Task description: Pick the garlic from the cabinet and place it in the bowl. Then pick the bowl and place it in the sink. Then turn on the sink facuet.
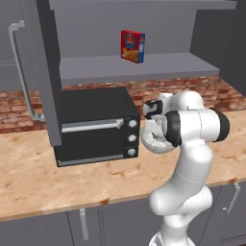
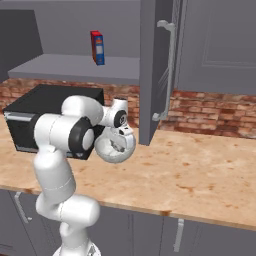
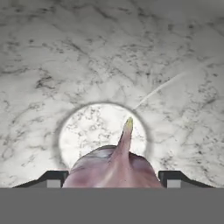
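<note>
While inside the bowl (image 3: 52,65), the gripper (image 3: 113,178) holds the garlic (image 3: 116,166) (stem forward).

Kitchen, wooden counter (image 1: 57,178), brick backsplash (image 2: 215,112), black microwave oven (image 1: 96,125), grey wall cabinet (image 1: 139,67)

Red brick backsplash (image 1: 192,91), tan stone counter (image 2: 200,175), black microwave (image 1: 96,125), grey base cabinets (image 1: 48,230)

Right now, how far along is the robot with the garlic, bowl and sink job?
Done: the garlic is out of the cabinet, whose door stands open. In hand: the gripper holds the garlic between its fingertips, deep inside the bowl on the counter beside the microwave, so it looks about to be dropped in. Left: releasing it, carrying the bowl to the sink, and turning on the faucet.
</note>
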Controlling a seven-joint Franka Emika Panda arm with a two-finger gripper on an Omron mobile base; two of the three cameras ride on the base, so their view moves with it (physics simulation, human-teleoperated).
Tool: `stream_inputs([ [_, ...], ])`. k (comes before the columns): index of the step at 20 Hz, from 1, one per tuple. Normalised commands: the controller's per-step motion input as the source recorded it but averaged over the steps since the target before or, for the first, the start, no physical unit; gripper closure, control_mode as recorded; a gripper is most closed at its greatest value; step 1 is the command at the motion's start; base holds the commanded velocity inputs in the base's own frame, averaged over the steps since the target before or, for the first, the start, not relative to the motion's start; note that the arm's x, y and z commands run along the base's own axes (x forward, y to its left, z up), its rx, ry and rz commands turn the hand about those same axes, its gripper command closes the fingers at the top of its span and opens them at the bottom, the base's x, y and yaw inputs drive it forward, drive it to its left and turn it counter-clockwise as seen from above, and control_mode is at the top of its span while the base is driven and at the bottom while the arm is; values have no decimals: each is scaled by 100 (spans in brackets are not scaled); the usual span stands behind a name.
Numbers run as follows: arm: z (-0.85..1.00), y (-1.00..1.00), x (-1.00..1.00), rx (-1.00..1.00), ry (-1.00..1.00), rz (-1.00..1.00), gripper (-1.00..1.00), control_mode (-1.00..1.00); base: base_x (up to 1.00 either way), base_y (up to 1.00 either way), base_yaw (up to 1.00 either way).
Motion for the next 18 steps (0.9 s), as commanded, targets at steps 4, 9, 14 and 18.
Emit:
stream_inputs([
  [4,25,0,-61,0,-20,0,-100,-100,0,0,0],
  [9,41,0,-59,0,-21,0,-100,-100,0,0,0],
  [14,60,-3,-50,0,-23,0,-100,-100,0,0,0],
  [18,27,-44,-84,2,-5,-8,-100,-100,0,0,0],
])
